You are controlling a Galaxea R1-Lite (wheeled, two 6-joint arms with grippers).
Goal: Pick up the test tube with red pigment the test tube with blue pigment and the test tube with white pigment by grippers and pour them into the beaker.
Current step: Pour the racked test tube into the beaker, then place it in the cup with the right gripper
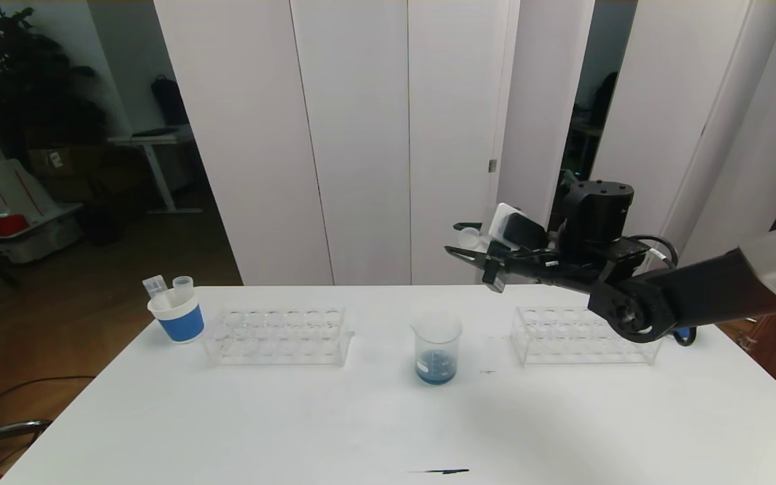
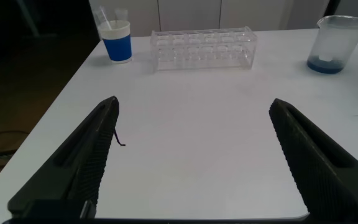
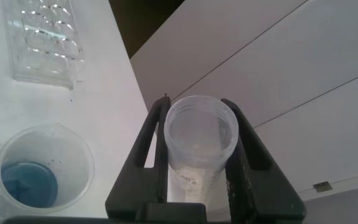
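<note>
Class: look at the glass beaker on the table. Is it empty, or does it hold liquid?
It holds liquid. The beaker stands upright with a shallow blue layer at its bottom, also seen in the right wrist view; most of it above is unfilled.

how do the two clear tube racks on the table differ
The left rack stands beside the blue-and-white cup, in full view; the right rack is partly hidden behind the right arm. The left rack sits farther from the beaker than the right rack. Both look empty and stand upright on the white table.
</note>
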